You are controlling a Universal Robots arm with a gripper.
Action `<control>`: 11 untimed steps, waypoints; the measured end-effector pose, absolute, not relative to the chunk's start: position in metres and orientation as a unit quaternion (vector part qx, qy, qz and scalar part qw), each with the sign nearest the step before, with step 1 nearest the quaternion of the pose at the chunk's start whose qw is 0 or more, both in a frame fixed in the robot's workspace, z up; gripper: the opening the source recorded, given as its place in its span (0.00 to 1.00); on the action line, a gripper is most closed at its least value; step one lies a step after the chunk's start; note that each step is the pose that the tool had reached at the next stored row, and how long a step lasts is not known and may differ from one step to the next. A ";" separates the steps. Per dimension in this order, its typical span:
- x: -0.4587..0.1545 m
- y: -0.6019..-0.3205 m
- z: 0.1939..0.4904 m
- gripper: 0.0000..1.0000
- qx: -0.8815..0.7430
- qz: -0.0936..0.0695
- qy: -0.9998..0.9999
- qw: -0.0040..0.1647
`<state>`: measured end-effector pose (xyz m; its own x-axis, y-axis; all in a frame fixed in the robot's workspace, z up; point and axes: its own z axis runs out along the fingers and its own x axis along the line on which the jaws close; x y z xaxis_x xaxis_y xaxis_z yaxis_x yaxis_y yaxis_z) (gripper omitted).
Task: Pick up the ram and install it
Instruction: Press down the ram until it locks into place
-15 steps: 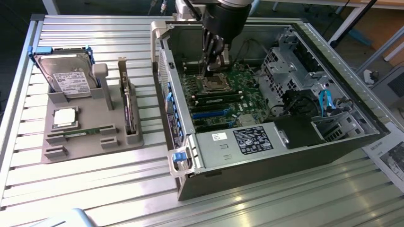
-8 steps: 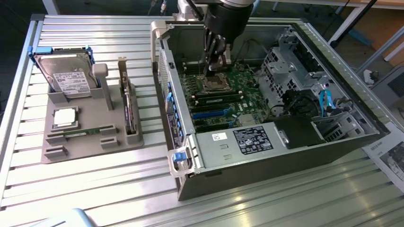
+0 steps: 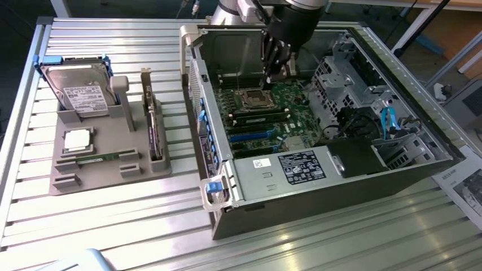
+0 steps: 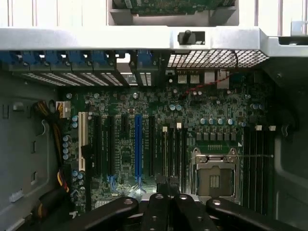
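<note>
Exterior view has the gripper (image 3: 276, 72) inside the case (image 3: 391, 175), jaws shut and empty, ram (image 3: 98, 160) well apart on the tray (image 3: 98, 183), lengthwise toward the case

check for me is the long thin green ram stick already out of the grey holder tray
No, the long thin green ram stick lies in its slot near the front of the grey holder tray, below the square silver processor chip.

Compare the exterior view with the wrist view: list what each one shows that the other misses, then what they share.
Exterior only: most of the grey parts tray on the exterior view's left, holding the hard drive, the square processor chip, and the ram lying in its slot.
Wrist only: the perforated vent.
Both: the shut gripper above the motherboard, the empty processor socket, the upright expansion card and the blue slot latches.
</note>
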<state>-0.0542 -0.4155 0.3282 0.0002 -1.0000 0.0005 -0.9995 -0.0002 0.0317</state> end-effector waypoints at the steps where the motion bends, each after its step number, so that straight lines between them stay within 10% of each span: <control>1: -0.050 -0.415 0.328 0.10 0.707 -0.012 -0.707 0.012; 11: -0.004 -0.415 0.328 0.10 0.707 -0.020 -0.707 0.020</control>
<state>-0.0036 -0.4155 0.3284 0.0002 -1.0000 0.0006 -0.9984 -0.0002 0.0560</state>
